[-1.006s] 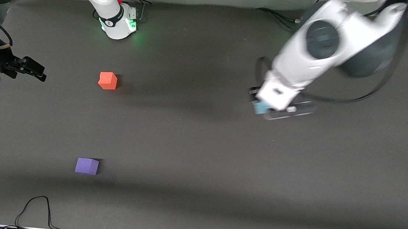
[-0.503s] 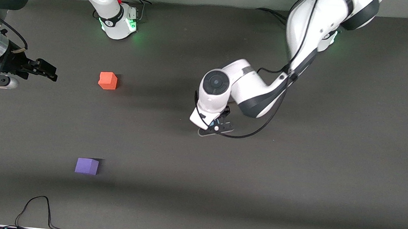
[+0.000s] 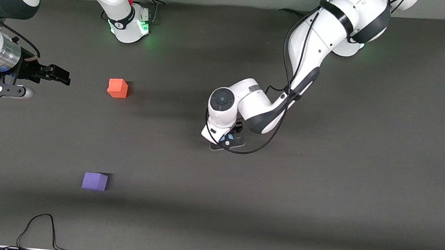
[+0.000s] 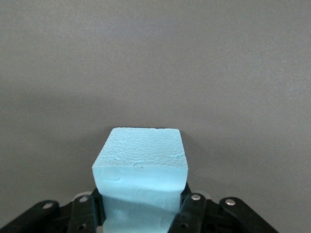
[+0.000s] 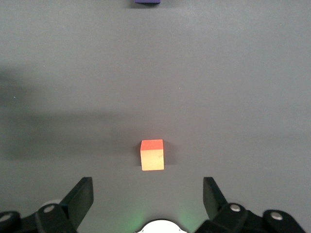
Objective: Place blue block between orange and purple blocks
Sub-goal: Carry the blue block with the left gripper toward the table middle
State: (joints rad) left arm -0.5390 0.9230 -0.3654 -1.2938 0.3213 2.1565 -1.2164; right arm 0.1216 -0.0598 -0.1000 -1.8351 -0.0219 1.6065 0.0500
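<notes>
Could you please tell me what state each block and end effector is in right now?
Blue block: gripped, held above bare table.
Orange block: resting on the table, untouched.
Purple block: resting on the table, nearer the camera than the orange one.
Left end effector: shut on the blue block, over mid-table.
Right end effector: open, empty, waiting near the orange block.

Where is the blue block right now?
The blue block is clamped in the left gripper, over the bare middle of the table, well short of the orange block and purple block toward the right arm's end.
</notes>
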